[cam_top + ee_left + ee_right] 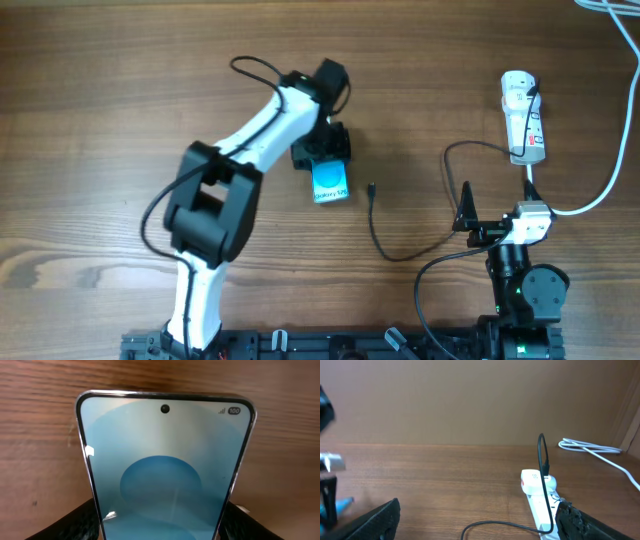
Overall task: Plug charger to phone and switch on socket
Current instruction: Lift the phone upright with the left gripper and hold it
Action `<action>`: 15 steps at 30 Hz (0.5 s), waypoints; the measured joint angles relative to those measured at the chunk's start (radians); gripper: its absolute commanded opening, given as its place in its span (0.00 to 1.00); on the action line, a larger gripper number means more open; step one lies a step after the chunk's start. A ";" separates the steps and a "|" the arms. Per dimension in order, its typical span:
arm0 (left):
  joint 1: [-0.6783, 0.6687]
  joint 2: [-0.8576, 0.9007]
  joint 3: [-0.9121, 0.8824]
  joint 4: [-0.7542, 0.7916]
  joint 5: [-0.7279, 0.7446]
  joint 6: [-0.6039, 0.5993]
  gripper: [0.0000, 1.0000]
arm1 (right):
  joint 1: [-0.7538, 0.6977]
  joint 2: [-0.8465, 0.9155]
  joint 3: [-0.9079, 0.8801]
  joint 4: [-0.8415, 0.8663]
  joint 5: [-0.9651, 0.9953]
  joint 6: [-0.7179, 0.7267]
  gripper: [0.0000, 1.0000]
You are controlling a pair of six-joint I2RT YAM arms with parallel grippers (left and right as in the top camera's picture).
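Note:
The phone, cyan screen up, lies on the wooden table at the centre. In the left wrist view the phone fills the middle of the frame. My left gripper is over its far end, and its two black fingers press against both long edges. The charger, a thin black cable, loops from the socket to its connector tip, which lies on the table just right of the phone, apart from it. My right gripper is open and empty, in front of the socket and over the cable.
A thick white cord trails from the socket area to the table's right edge and back corner; it also shows in the right wrist view. A wall stands behind the table. The arm bases sit at the front edge.

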 measured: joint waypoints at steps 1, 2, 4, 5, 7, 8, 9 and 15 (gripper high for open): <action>0.009 -0.017 0.000 -0.001 0.023 0.000 0.69 | 0.000 0.000 0.000 0.000 0.000 0.000 1.00; 0.021 -0.035 0.000 -0.003 0.049 0.000 0.70 | 0.000 0.000 0.000 0.000 0.000 0.000 1.00; 0.051 -0.083 0.000 -0.009 0.136 0.008 0.70 | 0.000 0.000 0.000 0.000 0.000 0.000 1.00; 0.060 -0.101 0.000 -0.010 0.173 0.013 0.70 | 0.000 0.000 0.000 0.000 0.000 0.000 1.00; 0.088 -0.140 0.000 -0.010 0.284 0.033 0.70 | 0.000 0.000 0.000 0.000 0.000 0.000 1.00; 0.104 -0.155 0.000 -0.010 0.352 0.046 0.70 | 0.000 0.000 0.000 0.000 0.000 0.000 1.00; 0.116 -0.164 0.000 -0.011 0.408 0.056 0.70 | 0.000 0.000 0.000 0.000 0.000 0.000 1.00; 0.203 -0.185 0.000 -0.010 0.783 0.096 0.71 | 0.000 0.000 0.000 0.000 0.000 0.000 1.00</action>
